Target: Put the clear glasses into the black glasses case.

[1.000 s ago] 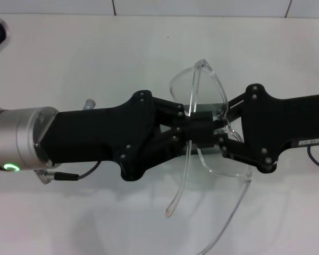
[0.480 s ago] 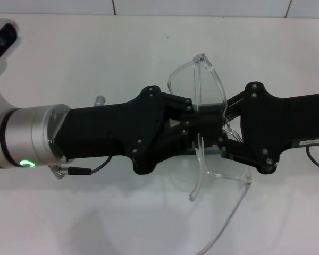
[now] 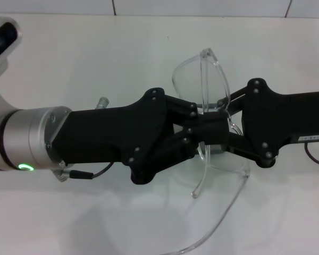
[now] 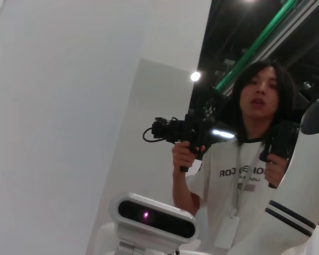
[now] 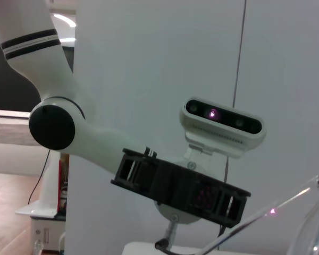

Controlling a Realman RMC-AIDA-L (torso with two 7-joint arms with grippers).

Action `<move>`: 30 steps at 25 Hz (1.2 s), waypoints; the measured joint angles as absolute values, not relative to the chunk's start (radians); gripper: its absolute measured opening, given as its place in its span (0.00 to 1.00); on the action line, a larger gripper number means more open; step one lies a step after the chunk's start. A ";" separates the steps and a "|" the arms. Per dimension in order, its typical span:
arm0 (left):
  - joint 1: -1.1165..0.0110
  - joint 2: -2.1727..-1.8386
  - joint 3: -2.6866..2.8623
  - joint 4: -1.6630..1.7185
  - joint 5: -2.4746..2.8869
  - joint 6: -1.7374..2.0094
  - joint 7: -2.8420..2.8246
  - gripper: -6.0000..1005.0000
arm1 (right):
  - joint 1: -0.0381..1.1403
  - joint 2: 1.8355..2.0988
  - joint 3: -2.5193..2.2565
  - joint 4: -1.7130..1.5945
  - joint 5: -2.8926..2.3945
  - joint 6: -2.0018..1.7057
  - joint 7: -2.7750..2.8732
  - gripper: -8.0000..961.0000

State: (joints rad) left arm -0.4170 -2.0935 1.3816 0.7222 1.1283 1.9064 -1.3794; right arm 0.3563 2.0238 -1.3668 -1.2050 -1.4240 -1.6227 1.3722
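In the head view we see both grippers meeting above the white table [image 3: 95, 58], with the clear glasses [image 3: 212, 101] held up between them. The left gripper [image 3: 204, 130] reaches in from the left and is clamped on the frame near its middle. The right gripper [image 3: 223, 119] comes in from the right, its fingers closed on the same pair. 1 clear arm of the glasses hangs low toward us; the black case is out of sight
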 joint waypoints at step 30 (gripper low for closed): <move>-0.422 -2.094 1.377 0.632 1.112 1.875 -1.305 0.10 | 0.365 2.023 -1.385 -1.192 -1.372 -1.658 1.349 0.11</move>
